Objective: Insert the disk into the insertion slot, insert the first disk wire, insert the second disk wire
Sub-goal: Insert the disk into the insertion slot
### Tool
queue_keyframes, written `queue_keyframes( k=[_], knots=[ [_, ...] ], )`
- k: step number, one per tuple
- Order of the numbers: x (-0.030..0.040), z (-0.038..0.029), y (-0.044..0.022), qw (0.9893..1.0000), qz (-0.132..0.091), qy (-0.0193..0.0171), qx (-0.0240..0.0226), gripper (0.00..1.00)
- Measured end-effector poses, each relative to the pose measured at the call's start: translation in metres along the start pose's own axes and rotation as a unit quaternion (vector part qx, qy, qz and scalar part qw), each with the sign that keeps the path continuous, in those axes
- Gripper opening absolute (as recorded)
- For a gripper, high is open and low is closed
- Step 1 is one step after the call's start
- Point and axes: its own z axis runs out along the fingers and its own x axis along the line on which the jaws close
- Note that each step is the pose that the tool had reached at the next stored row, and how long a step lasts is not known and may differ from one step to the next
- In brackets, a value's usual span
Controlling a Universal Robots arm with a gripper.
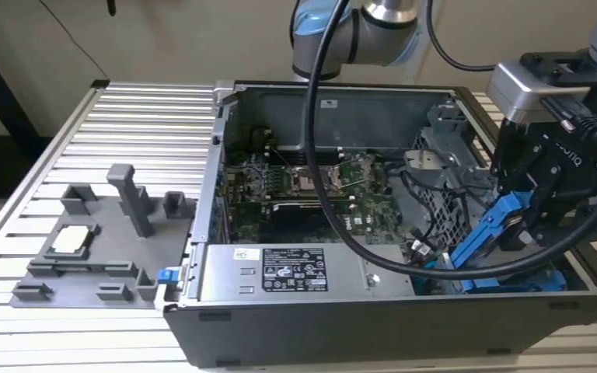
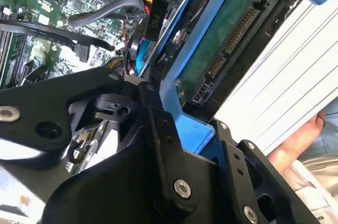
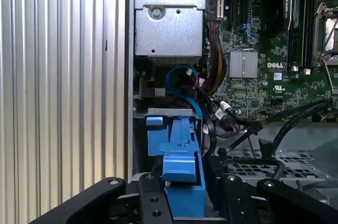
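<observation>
Above the drive cage [image 1: 441, 194], at the end of the open computer case [image 1: 309, 311] on the exterior view's right, the hand [image 1: 516, 227] is clamped on the disk [image 1: 485, 233], gripping its blue frame from both sides. The disk hangs steeply tilted, with its low end down near the cage and just above the other blue-fronted drive [image 1: 521, 281], which already lies there. In the second wrist view the disk [image 2: 222, 49] shows its green circuit-board side and connector row, with the hand [image 2: 193, 134] closed on the frame's end. In the first wrist view the frame [image 3: 182, 155] points down into the cage, just beside the second blue front [image 3: 155, 139].

I cannot tell which bay is the free insertion slot. To do this well, I judge the disk should be brought flat and square to the cage rails before any push, because a tilted frame will likely jam. The loose black cables [image 3: 248, 129] beside the cage should stay clear of the frame's edges. The case stands on the ribbed counter [image 1: 122, 116].
</observation>
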Motion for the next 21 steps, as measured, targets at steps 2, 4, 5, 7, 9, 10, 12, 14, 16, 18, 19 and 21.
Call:
queue_keyframes(
  k=[2, 4, 5, 7, 9, 10, 12, 14, 16, 18, 19, 21],
  knots=[
    [0.0, 0.0001, 0.0, 1.0, 0.0, -0.0001, 0.0, 0.35],
    [-0.0001, 0.0001, 0.0, 1.0, 0.0, 0.0, 0.0, 0.32],
    [-0.0005, 0.0002, 0.0, 1.0, 0.0, 0.0, 0.0001, 0.32],
    [-0.0011, 0.0002, 0.0, 1.0, 0.0, -0.0002, 0.0002, 0.32],
    [-0.0025, 0.0001, 0.0, 1.0, 0.001, -0.0005, 0.0005, 0.32],
    [-0.0038, 0.0002, 0.0, 1.0, 0.001, -0.0006, 0.0006, 0.32],
    [-0.0053, 0.0003, 0.0001, 1.0, 0.003, -0.0007, 0.0007, 0.32],
    [-0.0053, 0.0003, 0.0001, 1.0, 0.003, -0.0007, 0.0007, 0.32],
    [-0.0054, 0.0002, 0.0001, 1.0, 0.003, -0.0006, 0.0007, 0.32],
    [-0.0055, 0.0002, 0.0001, 1.0, 0.003, -0.0007, 0.0007, 0.34],
    [-0.0055, 0.0002, 0.0001, 1.0, 0.003, -0.0006, 0.0007, 0.34],
    [-0.0055, -0.0007, 0.0002, 1.0, 0.003, -0.0005, 0.0007, 0.4]
  ],
)
